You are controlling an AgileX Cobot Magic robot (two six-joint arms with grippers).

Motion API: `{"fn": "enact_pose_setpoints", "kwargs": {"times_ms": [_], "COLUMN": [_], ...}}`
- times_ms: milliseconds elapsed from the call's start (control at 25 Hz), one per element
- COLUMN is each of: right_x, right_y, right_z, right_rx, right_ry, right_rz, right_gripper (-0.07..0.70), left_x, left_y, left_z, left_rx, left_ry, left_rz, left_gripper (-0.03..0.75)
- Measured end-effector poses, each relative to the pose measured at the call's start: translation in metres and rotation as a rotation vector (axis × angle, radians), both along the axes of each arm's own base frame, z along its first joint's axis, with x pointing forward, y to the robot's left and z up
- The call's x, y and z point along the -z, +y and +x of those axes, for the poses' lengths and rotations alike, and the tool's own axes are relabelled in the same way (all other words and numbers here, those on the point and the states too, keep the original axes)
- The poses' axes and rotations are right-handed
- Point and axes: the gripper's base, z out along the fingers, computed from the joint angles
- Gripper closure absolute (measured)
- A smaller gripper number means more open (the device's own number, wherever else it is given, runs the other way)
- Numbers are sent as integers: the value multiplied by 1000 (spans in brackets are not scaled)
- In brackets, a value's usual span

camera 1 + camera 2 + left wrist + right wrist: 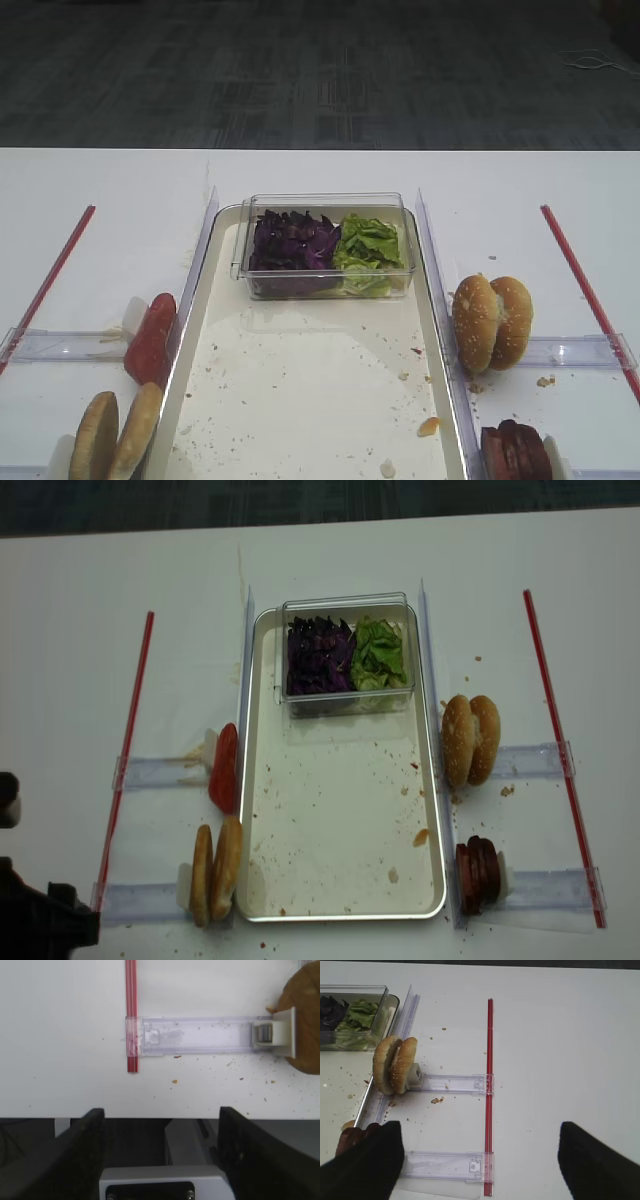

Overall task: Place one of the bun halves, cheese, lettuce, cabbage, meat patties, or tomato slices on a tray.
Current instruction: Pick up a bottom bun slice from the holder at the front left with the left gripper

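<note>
A: In the exterior high view, where's the plain bun half (135,432)?
B: Standing on edge beside its plain twin (94,437), near-left, just outside the tray (300,400). I'd judge it light, soft and crumbly, so pinch across the flat faces gently, from above. The cabbage (292,240) and lettuce (368,245) sit in a clear box (325,205) at the tray's far end; they look limp and loose.

A: Right wrist view?
B: The right gripper (475,1155) has its fingers spread wide, holding nothing. The sesame bun halves (395,1065) stand at left, with the meat patties (352,1139) nearer.

A: Left wrist view?
B: The left gripper (162,1152) is also released and empty, hovering over the table's near edge.

A: The realsense view?
B: Same layout; tomato slices (225,768) lie left of the tray. No readable writing in any view.
</note>
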Motion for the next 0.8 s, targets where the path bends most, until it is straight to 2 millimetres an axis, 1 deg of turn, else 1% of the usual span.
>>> {"fn": "enact_pose_setpoints", "kwargs": {"times_ms": [160,280,800], "right_x": [0,0,0], "right_y": [0,0,0], "right_z": [0,0,0], "right_rx": [0,0,2], "right_ry": [0,0,0], "right_rz": [0,0,4], "right_gripper": [-21,-21,-21], "left_x": [9,13,19], "left_y": [0,0,0], "left_z": [12,17,24], "left_rx": [0,0,0], "left_ry": [95,131,182], "left_rz": [-1,-2,-2], "left_gripper": [242,242,242]}}
